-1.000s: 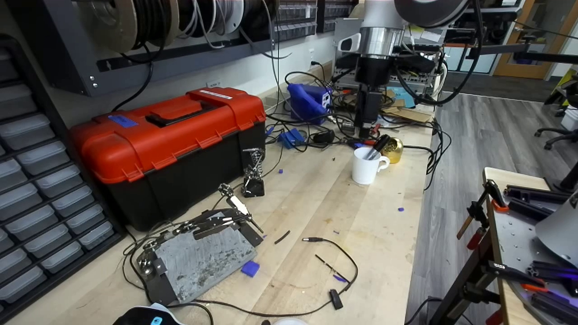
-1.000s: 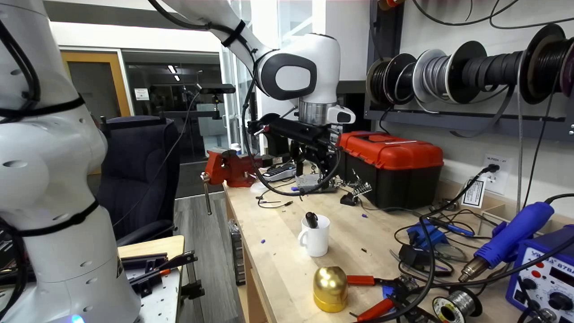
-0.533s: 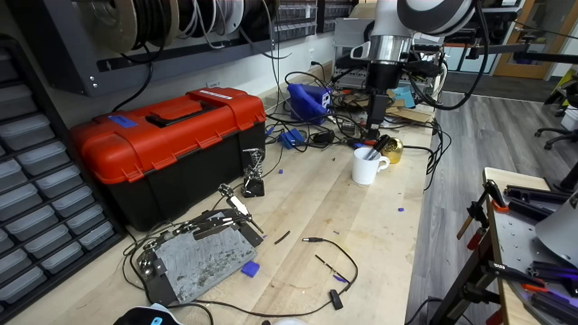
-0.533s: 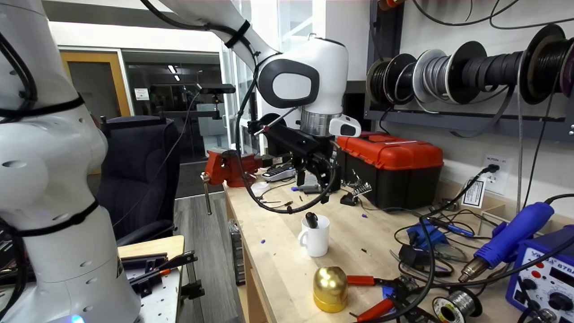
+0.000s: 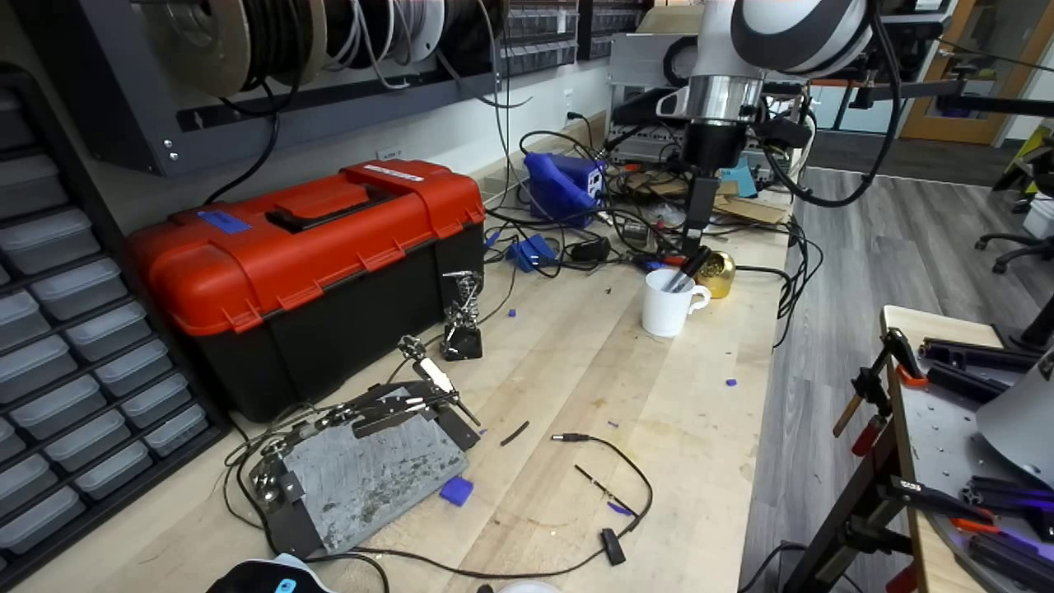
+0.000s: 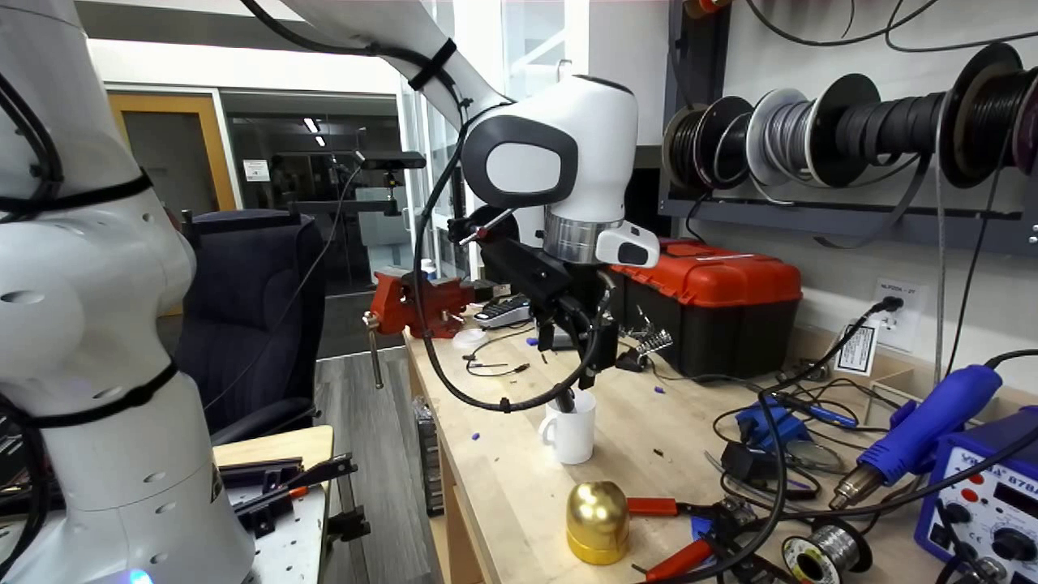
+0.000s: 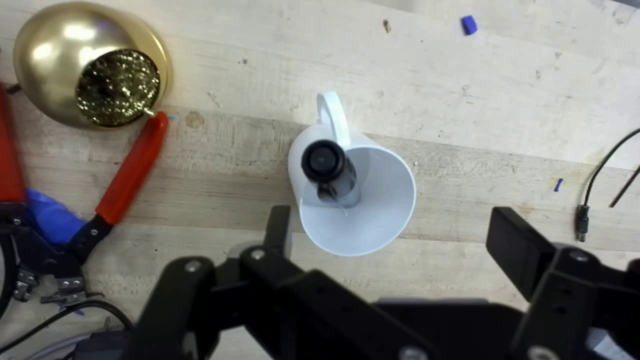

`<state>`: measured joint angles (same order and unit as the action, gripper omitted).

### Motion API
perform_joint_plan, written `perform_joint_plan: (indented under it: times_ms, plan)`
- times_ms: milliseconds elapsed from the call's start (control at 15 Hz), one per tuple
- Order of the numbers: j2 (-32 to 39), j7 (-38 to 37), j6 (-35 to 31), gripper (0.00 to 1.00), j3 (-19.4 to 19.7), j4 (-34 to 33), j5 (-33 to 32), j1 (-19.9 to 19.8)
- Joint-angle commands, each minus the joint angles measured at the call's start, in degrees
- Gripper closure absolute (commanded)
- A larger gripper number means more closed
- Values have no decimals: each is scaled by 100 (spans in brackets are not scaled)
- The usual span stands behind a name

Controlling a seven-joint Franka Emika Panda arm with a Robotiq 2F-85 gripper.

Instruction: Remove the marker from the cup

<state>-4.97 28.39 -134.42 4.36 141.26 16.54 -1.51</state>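
The white cup (image 5: 664, 313) stands upright on the bench, and it also shows in an exterior view (image 6: 572, 436) and the wrist view (image 7: 382, 212). The black marker (image 7: 325, 162) stands tilted in it, leaning toward the handle side, with its upper end above the rim. The marker shows in both exterior views (image 5: 695, 262) (image 6: 565, 401). My gripper (image 7: 393, 231) is open and empty. In the wrist view its fingers lie wide apart, one on either side of the cup's mouth, with the marker nearer the left finger. The fingertips (image 5: 692, 240) are above the cup, close to the marker's top.
A gold tip-cleaner ball (image 6: 598, 523) and red-handled pliers (image 7: 132, 170) lie near the cup. A red and black toolbox (image 5: 329, 280) stands by the wall. Blue soldering gear (image 5: 564, 185) and tangled cables are at the back. A robot cable loop (image 6: 504, 404) hangs near the cup.
My gripper has come down toward the cup, moving right in one exterior view, and is now close to the marker's top. The cup and marker have not moved.
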Motion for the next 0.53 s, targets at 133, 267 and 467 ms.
perform_joint_plan:
  times_ms: [133,267,467]
  plan:
    - [-102,-137,-134,0,39,217,36,-27]
    - [-20,-106,-111,0,34,178,51,-17]
    - [135,-67,-77,0,29,110,76,-20]
